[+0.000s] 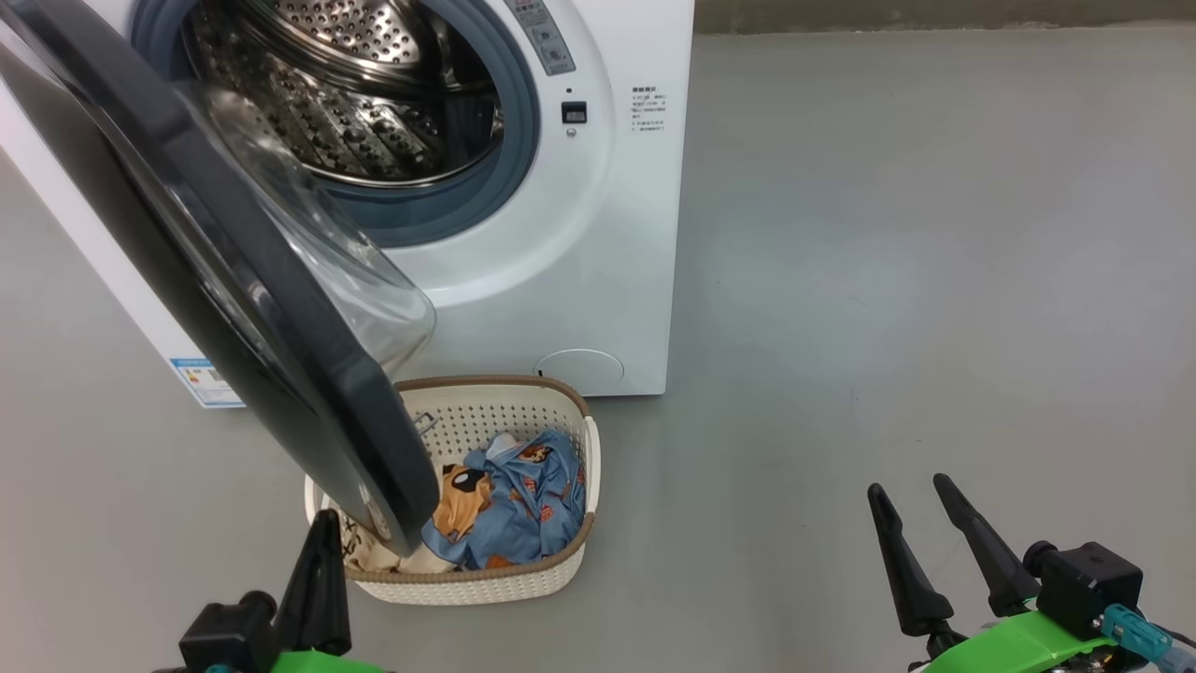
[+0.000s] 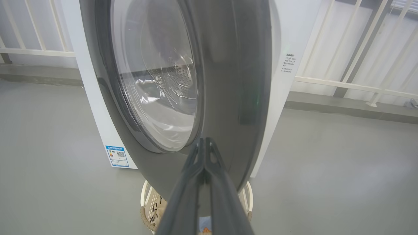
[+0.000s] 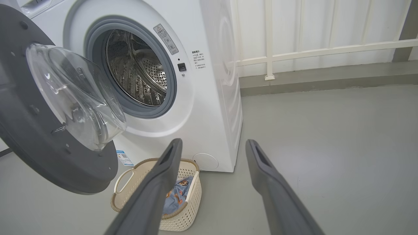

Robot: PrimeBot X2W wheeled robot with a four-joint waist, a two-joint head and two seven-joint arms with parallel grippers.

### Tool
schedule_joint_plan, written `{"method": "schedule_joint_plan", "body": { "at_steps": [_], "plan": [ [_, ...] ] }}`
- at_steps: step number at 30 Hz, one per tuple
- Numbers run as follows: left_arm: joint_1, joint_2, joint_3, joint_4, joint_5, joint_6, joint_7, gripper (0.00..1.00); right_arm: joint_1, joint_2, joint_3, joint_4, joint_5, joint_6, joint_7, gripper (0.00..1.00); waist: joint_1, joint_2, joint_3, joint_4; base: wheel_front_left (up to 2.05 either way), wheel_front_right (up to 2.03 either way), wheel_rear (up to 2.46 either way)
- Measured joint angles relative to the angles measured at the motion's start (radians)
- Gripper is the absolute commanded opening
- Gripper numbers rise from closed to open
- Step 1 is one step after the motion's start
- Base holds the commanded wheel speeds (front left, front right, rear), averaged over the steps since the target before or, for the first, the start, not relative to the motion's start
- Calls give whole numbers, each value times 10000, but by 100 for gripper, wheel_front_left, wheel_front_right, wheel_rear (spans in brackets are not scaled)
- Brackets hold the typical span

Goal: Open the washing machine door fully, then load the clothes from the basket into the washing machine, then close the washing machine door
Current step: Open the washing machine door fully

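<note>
The washing machine (image 1: 598, 234) stands at the upper left with its steel drum (image 1: 355, 84) exposed. Its door (image 1: 234, 280) hangs partly open, the black rim swung out over the basket (image 1: 561, 388). The clothes (image 1: 528, 505) lie in the basket: blue fabric with orange dog prints, with a cream piece (image 1: 374, 556) beside it. My left gripper (image 1: 324, 523) is shut on nothing, just left of the basket and below the door's lower edge. In the left wrist view its joined tips (image 2: 204, 142) point at the door's outer face (image 2: 228, 81). My right gripper (image 1: 906, 486) is open over bare floor.
Grey floor (image 1: 888, 280) spreads wide to the right of the machine. A white railing (image 3: 271, 55) on a low kerb runs behind it. In the right wrist view the door (image 3: 32, 140) overhangs the basket (image 3: 183, 212).
</note>
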Motion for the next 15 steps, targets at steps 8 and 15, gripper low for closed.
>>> {"method": "schedule_joint_plan", "body": {
  "at_steps": [8,15],
  "plan": [
    [0,-2,259,-324,-67,2,0,0,0,2,29,69,-2,0,-4,100,0,0,-35,-14,0,0,0],
    [-125,-2,821,-1590,-63,2,0,0,0,6,-4,82,-75,0,-15,100,0,0,-63,10,0,0,0]
  ]
}}
